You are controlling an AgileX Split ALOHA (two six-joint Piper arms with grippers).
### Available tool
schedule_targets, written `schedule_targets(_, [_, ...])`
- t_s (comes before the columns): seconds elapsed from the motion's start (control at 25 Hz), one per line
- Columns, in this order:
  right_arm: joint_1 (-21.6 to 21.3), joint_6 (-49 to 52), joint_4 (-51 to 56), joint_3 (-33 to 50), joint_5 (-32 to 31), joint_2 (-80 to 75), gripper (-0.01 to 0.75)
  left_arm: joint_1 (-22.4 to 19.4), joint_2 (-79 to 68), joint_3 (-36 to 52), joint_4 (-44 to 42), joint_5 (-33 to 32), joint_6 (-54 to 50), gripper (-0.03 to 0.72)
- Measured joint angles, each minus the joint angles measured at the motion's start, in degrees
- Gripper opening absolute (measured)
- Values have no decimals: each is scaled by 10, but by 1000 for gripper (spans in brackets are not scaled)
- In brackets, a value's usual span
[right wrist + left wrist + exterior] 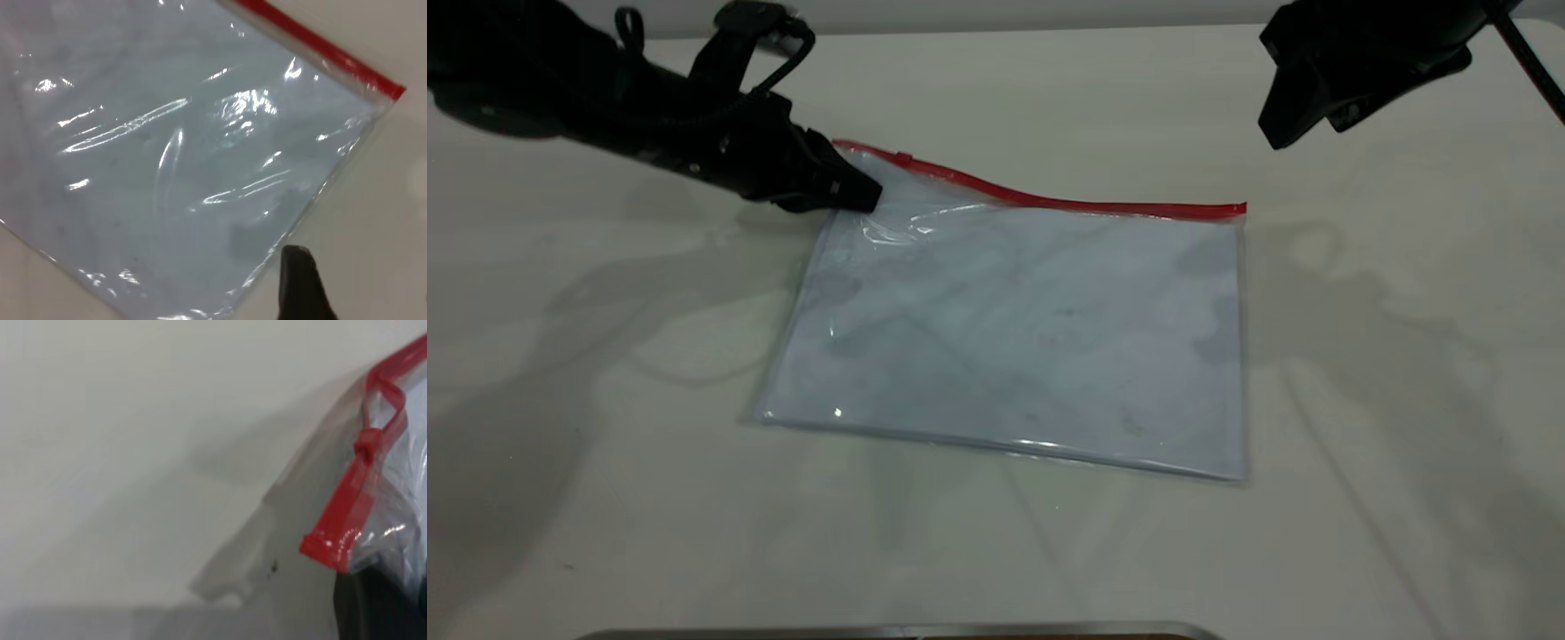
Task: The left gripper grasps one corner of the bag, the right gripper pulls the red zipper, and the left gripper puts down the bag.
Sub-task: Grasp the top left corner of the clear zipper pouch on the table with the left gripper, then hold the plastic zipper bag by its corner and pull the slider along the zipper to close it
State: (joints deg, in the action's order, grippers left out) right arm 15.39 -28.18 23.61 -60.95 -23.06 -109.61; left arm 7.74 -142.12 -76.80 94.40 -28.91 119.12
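The left tool (854,197) is gripping the bag's (1032,338) ten o'clock corner (852,156) on the bench (605,444), lifting it. Right tool (1280,124), grip unclear, is hovering at two o'clock; next it must reach the zipper's (1049,200) slider (904,159).

Bag (1032,338) on table (1405,444), tool (852,191) apparently at corner

The outside camera looks down at the tabletop (605,444) from the front, facing both arms. Each wrist camera looks down from close by. All three see the bag (1032,338) (400,540) (173,167).
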Motion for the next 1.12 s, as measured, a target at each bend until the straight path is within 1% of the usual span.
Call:
schedule_targets(0.12, [0,-15,8,-23,-9,-18,483,2,23,-22,-88,0,12,53])
schedule_targets(0.28, [0,-69,43,-67,-26,-57,483,2,51,-50,-224,-39,16,53])
schedule_targets(0.52, [0,-214,155,-129,-55,-121,483,2,55,-128,-385,-139,16,53])
schedule_targets(0.68, [0,-343,271,-157,-87,-154,483,2,55,-191,-463,-200,16,53])
schedule_targets(0.8, [0,-469,375,-168,-120,-171,483,2,55,-215,-468,-238,16,53])
schedule_targets(0.92, [0,-582,489,-170,-152,-180,483,2,52,-219,-444,-256,17,53])
schedule_targets(1.04, [0,-665,572,-170,-174,-184,483,2,43,-219,-417,-261,18,53])
schedule_targets(1.12, [0,-697,606,-171,-187,-184,483,2,37,-219,-396,-262,18,53])
